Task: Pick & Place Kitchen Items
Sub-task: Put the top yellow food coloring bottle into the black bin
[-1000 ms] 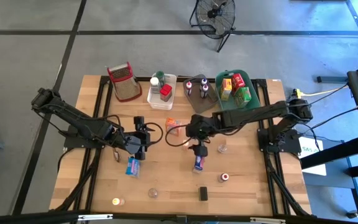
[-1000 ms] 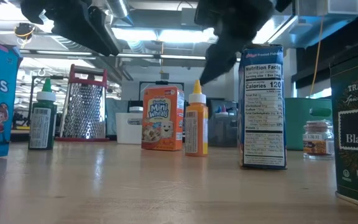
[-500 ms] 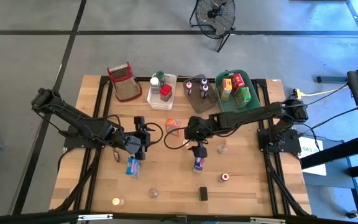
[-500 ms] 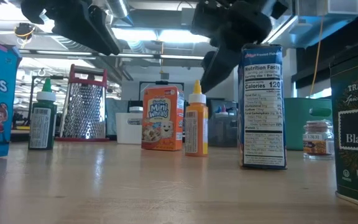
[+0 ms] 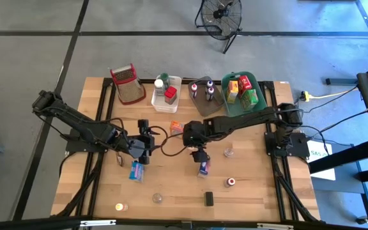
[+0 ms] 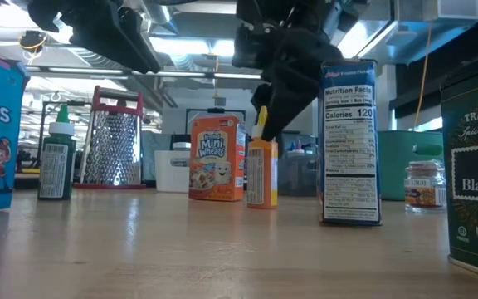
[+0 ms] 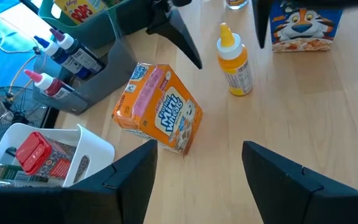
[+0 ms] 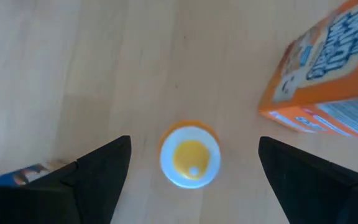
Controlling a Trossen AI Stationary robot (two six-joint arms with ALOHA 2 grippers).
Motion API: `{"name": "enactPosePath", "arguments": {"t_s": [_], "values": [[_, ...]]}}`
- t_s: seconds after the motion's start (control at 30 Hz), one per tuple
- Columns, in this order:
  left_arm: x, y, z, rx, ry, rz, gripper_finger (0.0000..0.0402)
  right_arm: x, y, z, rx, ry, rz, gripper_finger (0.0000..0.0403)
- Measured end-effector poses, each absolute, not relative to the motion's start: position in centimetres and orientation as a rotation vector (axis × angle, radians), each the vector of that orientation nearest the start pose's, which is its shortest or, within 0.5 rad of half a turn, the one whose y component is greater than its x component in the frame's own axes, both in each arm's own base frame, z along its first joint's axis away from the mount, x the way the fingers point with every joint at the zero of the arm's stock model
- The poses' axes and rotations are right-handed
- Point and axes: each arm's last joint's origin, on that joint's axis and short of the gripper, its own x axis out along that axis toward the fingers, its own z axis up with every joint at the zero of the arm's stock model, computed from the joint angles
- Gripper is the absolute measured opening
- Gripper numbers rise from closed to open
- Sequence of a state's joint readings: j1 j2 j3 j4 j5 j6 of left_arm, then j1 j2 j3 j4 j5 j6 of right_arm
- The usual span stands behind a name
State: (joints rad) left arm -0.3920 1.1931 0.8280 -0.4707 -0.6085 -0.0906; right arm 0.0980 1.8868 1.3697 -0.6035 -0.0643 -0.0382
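A small orange squeeze bottle [image 8: 190, 155] with a white cap and yellow tip stands upright on the table, also in the low view [image 6: 261, 172]. My right gripper [image 8: 194, 140] hangs open right above it, one finger on each side, touching nothing; in the high view [image 5: 197, 152] it hides the bottle. An orange Mini Wheats box [image 5: 176, 129] stands just beyond the bottle, a blue Frosted Flakes box [image 5: 203, 167] nearer. My left gripper [image 5: 147, 144] waits open, left of them, beside a blue Rice Krispies box [image 5: 137, 170].
At the far edge stand a red-rimmed grater [image 5: 125, 83], a white bin [image 5: 167, 92], a grey bin [image 5: 204, 94] and a green bin [image 5: 241, 89], all holding goods. Small jars [image 5: 229, 152] [image 5: 230, 182] [image 5: 157, 198] and a black tin [image 5: 209, 198] dot the near half.
My right gripper has come down a little toward the orange bottle's tip. It has stayed open. No object has moved.
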Motion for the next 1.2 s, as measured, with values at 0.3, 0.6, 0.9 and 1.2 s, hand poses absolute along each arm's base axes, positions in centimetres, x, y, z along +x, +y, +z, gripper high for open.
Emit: {"name": "enactPosePath", "arguments": {"t_s": [0.3, 0.6, 0.9, 1.2], "values": [[22.3, -7.4, 24.9, 0.317, 0.726, 0.236, 0.0231, 39.0, 4.0, 18.9, -0.057, 1.141, 0.172, 0.0355], [22.3, -7.4, 24.9, 0.316, 0.725, 0.236, 0.0231, 39.1, 3.8, 18.7, -0.056, 1.146, 0.179, 0.0355], [22.3, -7.4, 24.9, 0.316, 0.725, 0.237, 0.0232, 39.1, 3.8, 18.7, -0.054, 1.147, 0.180, 0.0355], [22.3, -7.4, 24.9, 0.316, 0.725, 0.237, 0.0233, 39.1, 3.8, 18.7, -0.064, 1.145, 0.192, 0.0355]]}}
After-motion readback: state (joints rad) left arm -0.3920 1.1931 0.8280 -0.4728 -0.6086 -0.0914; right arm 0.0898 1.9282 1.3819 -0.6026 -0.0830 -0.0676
